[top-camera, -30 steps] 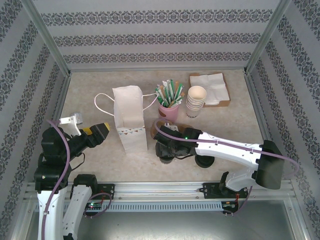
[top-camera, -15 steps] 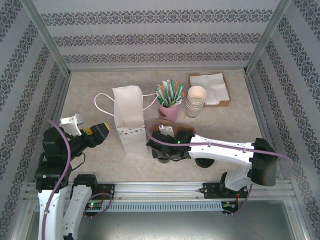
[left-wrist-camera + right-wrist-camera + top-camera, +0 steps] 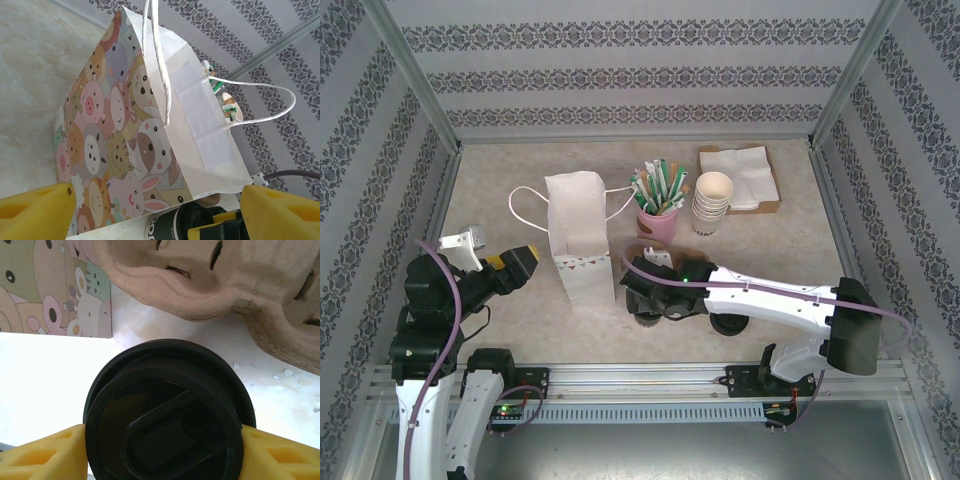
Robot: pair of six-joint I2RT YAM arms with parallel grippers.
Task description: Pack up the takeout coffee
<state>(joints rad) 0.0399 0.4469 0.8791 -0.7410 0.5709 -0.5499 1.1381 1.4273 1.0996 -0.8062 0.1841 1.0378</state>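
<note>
Right claw: it is clenching the takeout coffee, with 1 yellow finger pressing each side of the round black lid.
Takeout coffee position: it is sitting between the right claw's 2 fingers, just beside the lower corner of the paper bag and in front of the brown cardboard cup carrier. The pictures are not showing whether its base is touching the surface.
Left claw: it is standing released, its 2 yellow fingers spread wide with nothing between them, and it is pointing at the bag's cartoon-animal side.
Right arm: it is reaching leftward across the near part of the surface, toward the bag.
Paper bag: it is standing upright with its mouth open, 1 white cord handle drooping to each side.
Pink cup: it is holding a bundle of green and white sticks, just right of the bag.
Cream cups: they are standing stacked, right of the pink cup.
Napkins: they are lying in a brown tray behind the stack.
Flat black lid: it is lying near the front edge, partly under the right arm.
</note>
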